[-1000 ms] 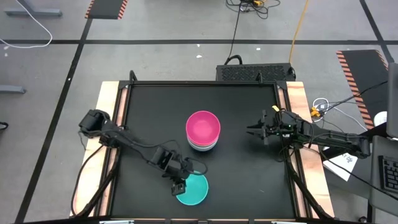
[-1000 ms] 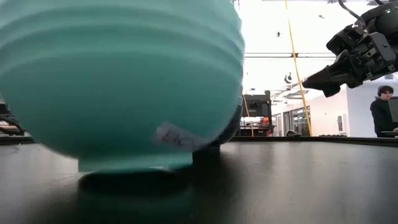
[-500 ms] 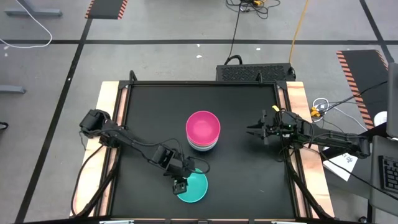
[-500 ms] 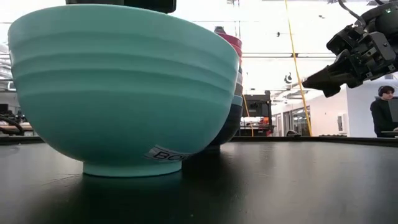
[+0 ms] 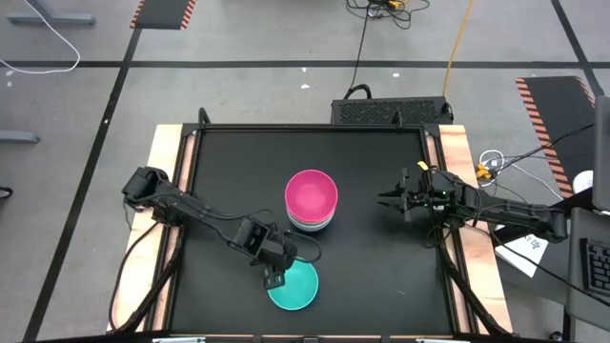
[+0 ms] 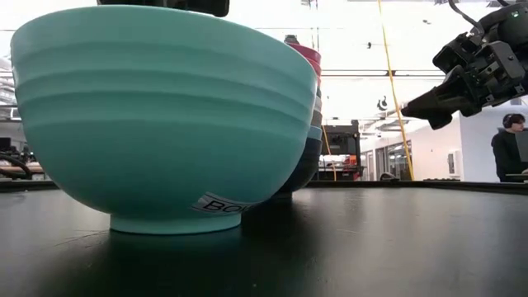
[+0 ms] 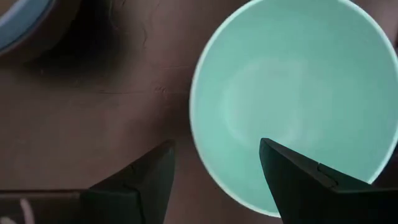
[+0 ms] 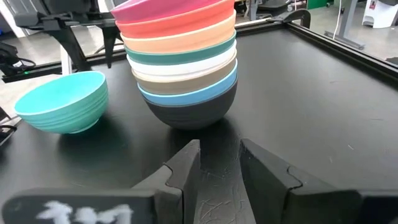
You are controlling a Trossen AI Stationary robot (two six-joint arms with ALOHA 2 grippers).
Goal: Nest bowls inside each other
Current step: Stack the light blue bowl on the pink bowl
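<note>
A turquoise bowl [image 5: 297, 288] [image 6: 165, 124] [image 7: 298, 87] stands on its foot on the black mat near the table's near edge. My left gripper [image 5: 274, 279] [image 7: 214, 146] hovers open over the bowl's left rim, one finger above the inside and one outside it. The other bowls sit nested in a stack [image 5: 311, 200] [image 8: 180, 56] at mid-table, magenta on top and black at the bottom. The stack's edge [image 6: 312, 107] shows behind the turquoise bowl. My right gripper [image 5: 384, 200] [image 6: 406, 106] [image 8: 219, 146] waits in the air to the right of the stack, pointing at it, with a narrow gap between its fingers.
The black mat [image 5: 219, 171] has bare room to the left and right of the stack. Wooden strips [image 5: 456, 162] border it on both sides. A black box [image 5: 391, 110] sits just past the far edge. A person [image 6: 507, 144] is in the room far behind the table.
The turquoise bowl was tilted and closer to the low camera. It now stands level on its foot, slightly farther from the near edge. My left gripper has shifted a little toward the table's far-left over the bowl's rim. My right arm has kept still.
</note>
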